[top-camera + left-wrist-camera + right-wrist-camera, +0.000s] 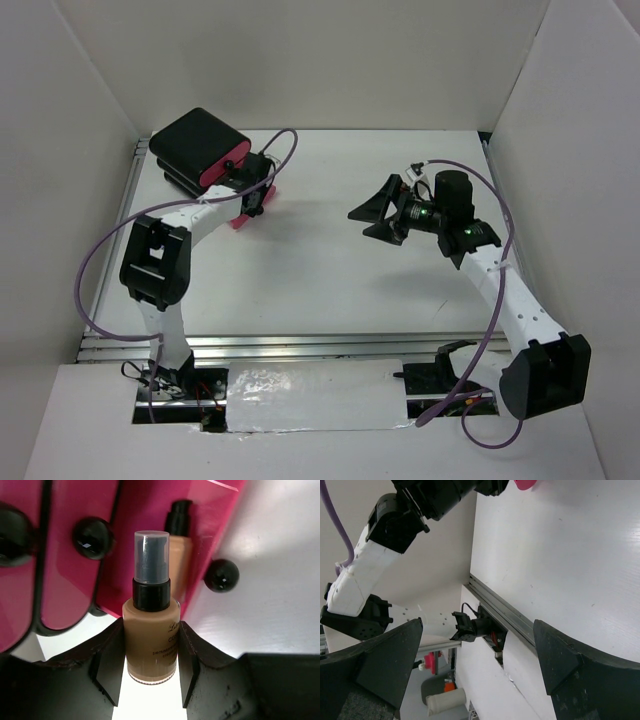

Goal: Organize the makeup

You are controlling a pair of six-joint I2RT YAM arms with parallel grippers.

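Left claw (149, 655): closed on a tan bottle (151, 630), one finger pressed to each side of the lower body. The bottle stands upright in the grip, black collar and clear smoky cap on top. Its label is partly legible: a script word beginning with "L", then the capitals "CO" beneath. The lines of small print under that are cut off by the right finger and too fine to read.

Just beyond the held bottle, a second tan bottle (179, 555) with a dark cap shows against a pink drawer (150, 525) that is pulled out. Whether it lies in the drawer or is seen through the front, I cannot tell. Round black knobs (92, 537) sit on the pink fronts, and one more stands on the front of the open drawer.

From above, this arm reaches to the black box (195, 140) at the far left corner of the white counter (330, 290).

Right claw (362, 222): jaws spread wide, nothing between them. It hangs over bare counter right of centre, well apart from the box. No writing is visible on that side.
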